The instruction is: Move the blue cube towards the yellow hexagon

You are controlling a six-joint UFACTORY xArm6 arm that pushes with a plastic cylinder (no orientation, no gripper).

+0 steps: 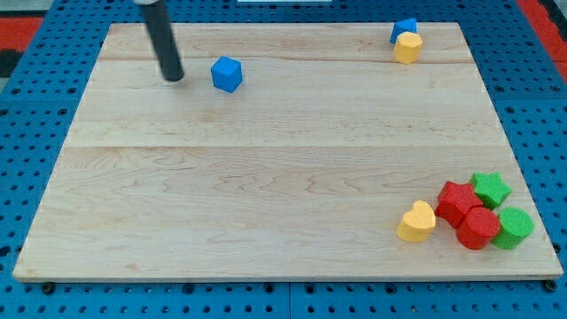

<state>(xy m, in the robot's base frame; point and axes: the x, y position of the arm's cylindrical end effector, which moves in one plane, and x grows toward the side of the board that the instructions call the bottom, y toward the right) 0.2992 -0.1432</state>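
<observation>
Pale wooden board (266, 177) on a blue pegboard fills the frame. At the upper left my tip (174, 78) moves over the wood just to the left of the blue cube (227, 73), apart from it with a narrow gap. There is no pincer to open or close, only the bare rod. The yellow hexagon (407, 48) sits at the upper right, touching another blue block (403, 29). So cube and hexagon both lie rightward of the tip, nearly in line; a push to the right, slightly upward, looks apt.
</observation>
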